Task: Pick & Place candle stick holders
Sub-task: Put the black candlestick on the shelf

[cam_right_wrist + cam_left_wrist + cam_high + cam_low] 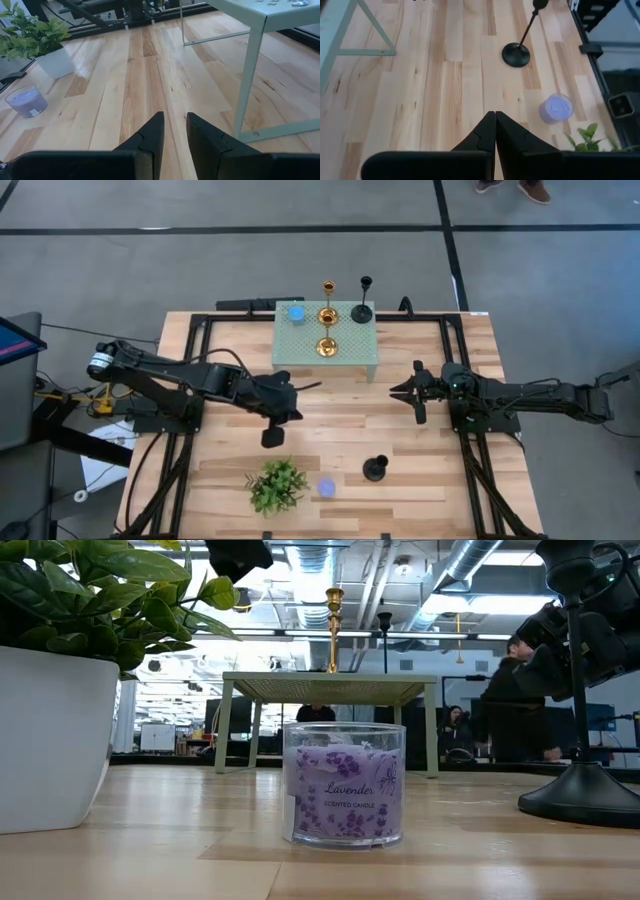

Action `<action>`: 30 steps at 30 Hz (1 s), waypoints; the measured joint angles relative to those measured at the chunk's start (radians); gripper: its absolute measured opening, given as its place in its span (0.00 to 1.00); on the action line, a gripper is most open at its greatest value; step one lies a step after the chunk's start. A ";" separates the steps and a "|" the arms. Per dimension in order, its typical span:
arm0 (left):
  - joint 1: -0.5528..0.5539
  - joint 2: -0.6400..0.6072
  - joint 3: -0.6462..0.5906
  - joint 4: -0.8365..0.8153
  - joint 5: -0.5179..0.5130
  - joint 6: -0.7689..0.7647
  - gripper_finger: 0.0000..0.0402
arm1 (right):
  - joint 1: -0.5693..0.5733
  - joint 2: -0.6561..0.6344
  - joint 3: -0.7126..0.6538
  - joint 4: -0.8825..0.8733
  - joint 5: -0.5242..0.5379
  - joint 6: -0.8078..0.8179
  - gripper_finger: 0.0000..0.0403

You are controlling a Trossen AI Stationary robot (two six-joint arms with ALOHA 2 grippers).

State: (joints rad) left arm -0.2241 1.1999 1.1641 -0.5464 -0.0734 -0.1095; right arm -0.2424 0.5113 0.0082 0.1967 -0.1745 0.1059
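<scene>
So I've got the left hand [272, 438] clenched on nothing, hovering mid-desk [440, 480], and the right hand [400, 392] released and empty by the green stand [345, 365]. Two gold holders [327, 315] and one black holder [362, 311] sit on that stand; the other black holder [375, 470] is on the near desk beside the lavender candle [326, 487].

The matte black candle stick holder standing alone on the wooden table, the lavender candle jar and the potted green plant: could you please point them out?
Matte black candle stick holder [375, 470], high view, round base.
Lavender candle jar [344, 790], low view, printed label.
Potted green plant [277, 485], high view, leaves.
</scene>
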 joint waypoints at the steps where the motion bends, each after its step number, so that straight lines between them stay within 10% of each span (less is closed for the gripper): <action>1: 0.000 0.000 0.000 0.009 0.000 -0.013 0.03 | 0.000 0.000 0.000 0.000 0.000 0.000 0.19; 30: -0.090 0.345 0.000 0.357 0.199 0.074 0.01 | 0.000 0.000 0.000 0.021 -0.008 0.000 0.19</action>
State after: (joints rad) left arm -0.3145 1.5448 1.1641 -0.1898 0.1251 -0.0359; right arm -0.2424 0.5110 0.0081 0.2173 -0.1825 0.1059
